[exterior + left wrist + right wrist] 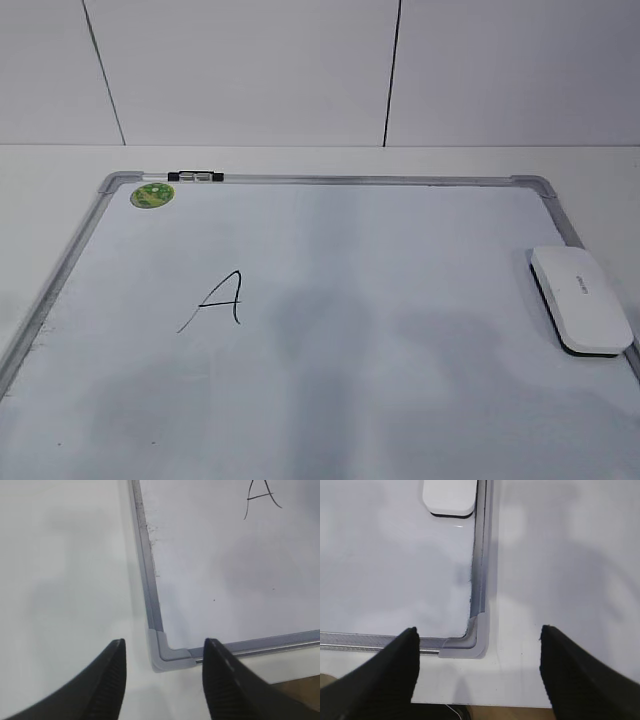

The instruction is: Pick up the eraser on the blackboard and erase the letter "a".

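Note:
The blackboard (400, 340) is a white dry-erase board with a grey frame, lying flat on the table. The white eraser (582, 299) lies on it near the right frame; it also shows at the top of the right wrist view (449, 497). An angular capital "A" (222, 298) is written left of centre and shows in the left wrist view (262, 497). No cursive lowercase "a" is in view. My left gripper (164, 642) is open and empty over the board's near-left corner. My right gripper (478, 630) is open and empty over the near-right corner. Neither gripper shows in the exterior view.
A round green sticker (152, 194) and a small black-and-silver clip (196, 177) sit at the board's far-left corner. The white table surrounds the board; its near edge shows in the right wrist view (520, 705). A tiled wall stands behind.

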{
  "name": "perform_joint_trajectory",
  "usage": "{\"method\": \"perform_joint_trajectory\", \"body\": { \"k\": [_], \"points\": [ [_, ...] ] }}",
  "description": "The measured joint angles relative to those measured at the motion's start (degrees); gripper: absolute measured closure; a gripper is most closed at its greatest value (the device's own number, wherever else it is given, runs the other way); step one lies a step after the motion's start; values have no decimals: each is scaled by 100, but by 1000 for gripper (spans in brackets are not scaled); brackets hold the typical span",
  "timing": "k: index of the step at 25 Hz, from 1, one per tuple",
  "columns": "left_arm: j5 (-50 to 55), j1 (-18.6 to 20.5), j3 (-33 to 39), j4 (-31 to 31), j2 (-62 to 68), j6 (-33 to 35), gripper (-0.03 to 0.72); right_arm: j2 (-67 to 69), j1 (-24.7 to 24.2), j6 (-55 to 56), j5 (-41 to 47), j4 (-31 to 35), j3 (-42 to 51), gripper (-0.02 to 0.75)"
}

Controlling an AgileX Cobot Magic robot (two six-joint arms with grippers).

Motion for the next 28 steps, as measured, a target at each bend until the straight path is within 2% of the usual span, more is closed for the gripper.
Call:
{"method": "perform_joint_trajectory", "body": {
  "k": [7,14,28],
  "points": [
    [0,10,0,0,-847,0,317,-697,0,0,0,0,0,145],
    [11,10,0,0,-1763,0,317,-1511,-350,0,0,0,0,145],
    [18,10,0,0,-1787,0,351,-1911,-363,0,14,-2,0,145]
  ]
}}
